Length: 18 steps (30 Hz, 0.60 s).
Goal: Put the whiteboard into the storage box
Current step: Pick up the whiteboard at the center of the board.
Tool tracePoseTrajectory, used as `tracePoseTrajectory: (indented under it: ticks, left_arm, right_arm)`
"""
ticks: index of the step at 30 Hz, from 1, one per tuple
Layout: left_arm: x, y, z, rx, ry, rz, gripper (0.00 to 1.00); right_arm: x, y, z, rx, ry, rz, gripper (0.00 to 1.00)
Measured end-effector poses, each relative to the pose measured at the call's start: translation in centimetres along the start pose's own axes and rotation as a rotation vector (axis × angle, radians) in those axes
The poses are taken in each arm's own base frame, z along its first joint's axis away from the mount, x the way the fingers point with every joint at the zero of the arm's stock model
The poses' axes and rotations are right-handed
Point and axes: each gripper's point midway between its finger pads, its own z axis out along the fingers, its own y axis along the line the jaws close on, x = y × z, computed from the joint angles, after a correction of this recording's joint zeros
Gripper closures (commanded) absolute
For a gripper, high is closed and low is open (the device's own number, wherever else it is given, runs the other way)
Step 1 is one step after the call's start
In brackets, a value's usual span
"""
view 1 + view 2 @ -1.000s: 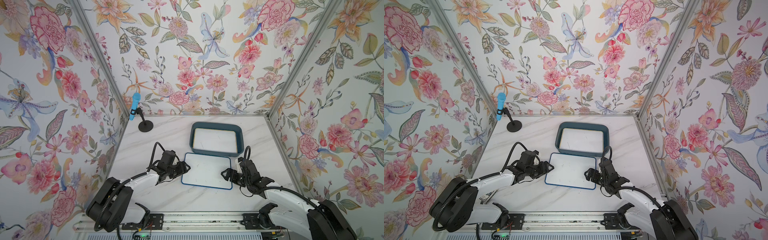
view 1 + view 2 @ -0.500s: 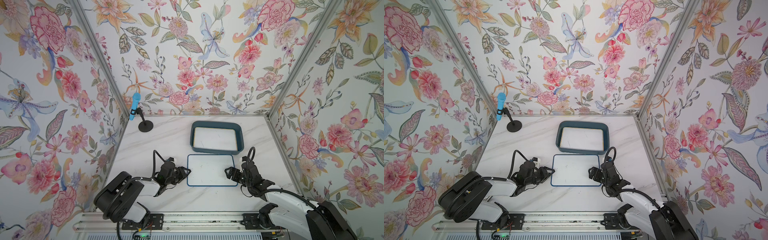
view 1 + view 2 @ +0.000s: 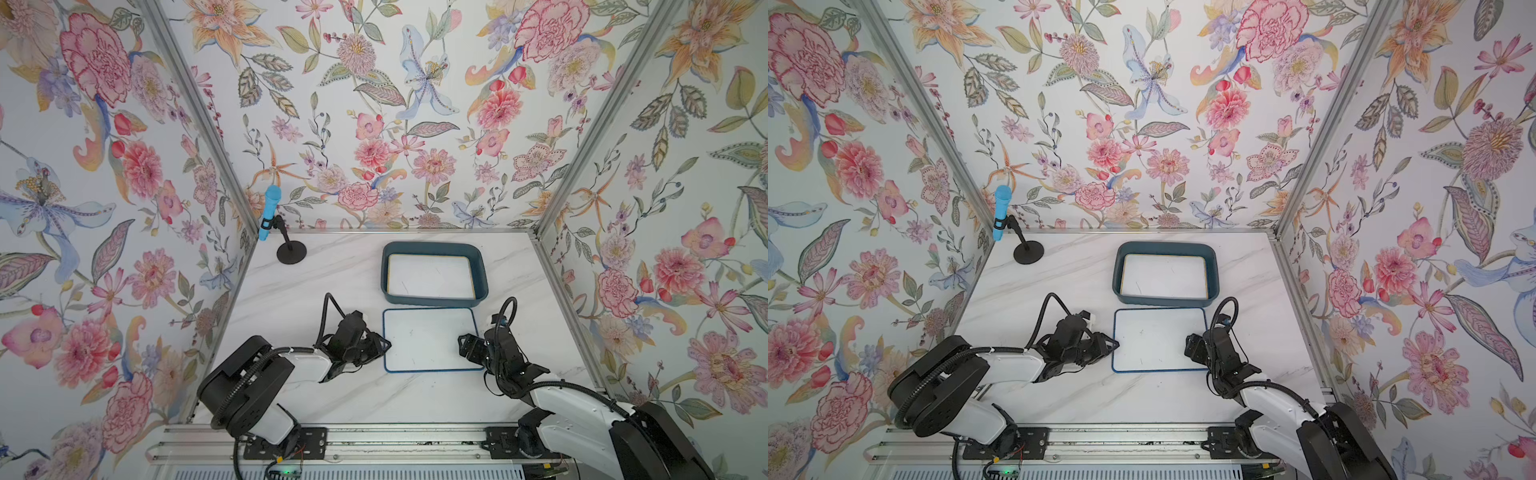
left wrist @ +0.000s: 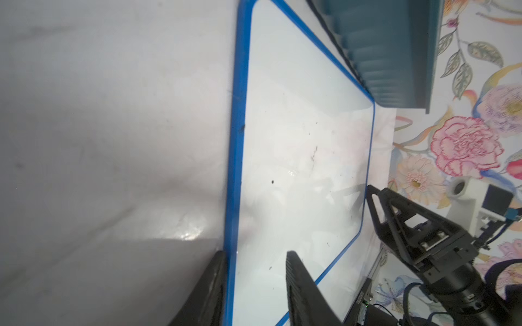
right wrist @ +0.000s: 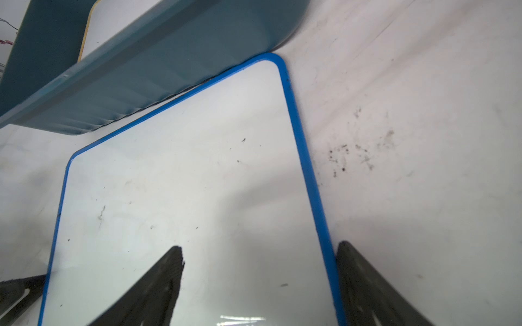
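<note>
1. Blue-framed whiteboard (image 3: 430, 338) lies flat on the table (image 3: 291, 311) in both top views. Its far edge is against the box (image 3: 432, 246), which holds another board (image 3: 430, 276). The left gripper (image 3: 384, 345) and right gripper (image 3: 467, 347) flank its short sides.
2. Left wrist: jaws apart, straddling the whiteboard's edge. They should pinch firmly before any lift.
3. Right wrist: jaws apart too, one finger over the whiteboard and one outside it. Best to raise both sides level, clear the box wall, then lower.

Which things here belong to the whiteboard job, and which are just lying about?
Job: blue-framed whiteboard, lying flat beside the storage box; left tool and right tool, each straddling a side edge.
Lying about: blue microphone on its stand; yellow-edged whiteboard already inside the box.
</note>
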Motion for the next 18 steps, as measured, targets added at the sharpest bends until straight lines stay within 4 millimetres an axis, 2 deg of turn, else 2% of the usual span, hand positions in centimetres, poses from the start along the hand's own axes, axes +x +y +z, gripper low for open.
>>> tracePoseTrajectory:
  ticks: [5, 10, 18]
  left_arm:
    - [2.2, 0.4, -0.9, -0.057, 0.090, 0.052, 0.63]
    - [2.8, 0.7, -1.3, -0.060, 0.128, 0.055, 0.63]
    - [0.4, 2.5, -2.7, -0.103, 0.124, 0.050, 0.57]
  right_arm:
    - [0.0, 0.3, 0.3, -0.013, 0.001, -0.011, 0.20]
    - [0.0, 0.5, 0.2, -0.034, 0.014, -0.010, 0.20]
    - [2.1, 2.4, -1.2, -0.163, 0.139, 0.012, 0.19]
